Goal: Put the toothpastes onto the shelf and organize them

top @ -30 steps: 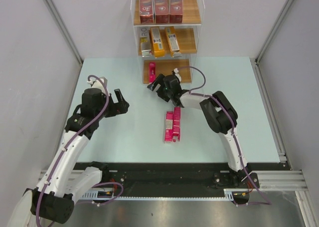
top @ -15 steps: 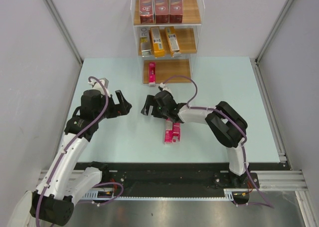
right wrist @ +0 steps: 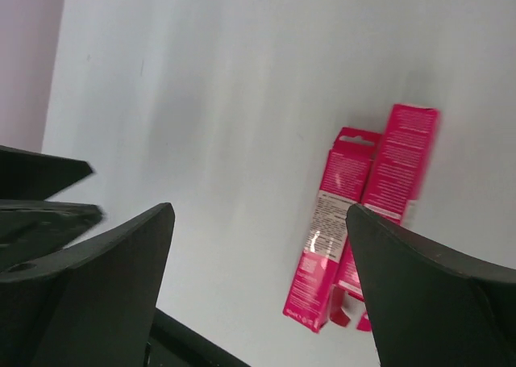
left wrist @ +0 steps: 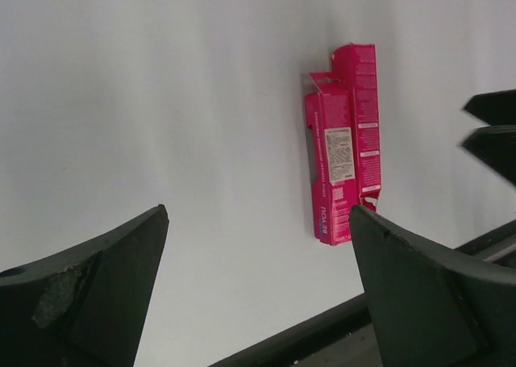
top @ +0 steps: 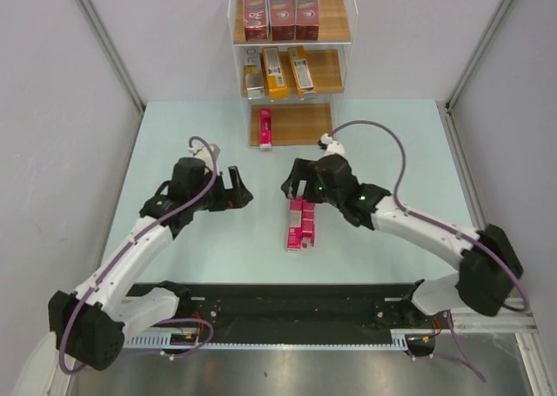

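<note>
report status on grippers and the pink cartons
Left gripper open, empty. Right gripper open, empty, at far end of two pink cartons lying side by side on table. One pink carton on shelf bottom tier. Nothing in the way.

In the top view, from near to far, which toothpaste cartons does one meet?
Two slim pink cartons on the table → one pink carton on the lowest wooden board → orange-yellow cartons, middle board → dark red cartons, top board.
</note>
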Robot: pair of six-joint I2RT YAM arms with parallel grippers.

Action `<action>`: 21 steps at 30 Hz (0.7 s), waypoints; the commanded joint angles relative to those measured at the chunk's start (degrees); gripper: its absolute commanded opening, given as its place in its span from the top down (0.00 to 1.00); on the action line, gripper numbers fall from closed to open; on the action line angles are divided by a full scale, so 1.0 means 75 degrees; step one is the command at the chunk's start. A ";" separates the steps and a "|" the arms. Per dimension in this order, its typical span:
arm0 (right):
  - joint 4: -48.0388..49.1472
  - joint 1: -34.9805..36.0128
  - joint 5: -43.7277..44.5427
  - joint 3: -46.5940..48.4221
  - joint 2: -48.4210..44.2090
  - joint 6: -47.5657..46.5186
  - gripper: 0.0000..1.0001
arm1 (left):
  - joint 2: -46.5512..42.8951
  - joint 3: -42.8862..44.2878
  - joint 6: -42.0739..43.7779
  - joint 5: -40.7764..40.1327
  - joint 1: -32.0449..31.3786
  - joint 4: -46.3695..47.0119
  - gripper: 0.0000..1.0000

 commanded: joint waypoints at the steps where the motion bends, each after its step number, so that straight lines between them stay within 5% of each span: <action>1: -0.1115 -0.0363 0.0871 -0.0358 -0.1719 -0.0489 0.07 | 0.0770 0.0128 -0.0386 -0.0194 -0.0977 0.0901 0.01; 11: -0.2909 -0.1137 0.1716 -0.0663 -0.4488 -0.0888 0.09 | 0.3079 0.0819 -0.0620 -0.1457 -0.2689 0.1651 0.01; 21: -0.3051 -0.1313 0.1552 -0.0710 -0.4607 -0.0887 0.08 | 0.4485 0.1651 -0.0585 -0.1964 -0.3182 0.1699 0.08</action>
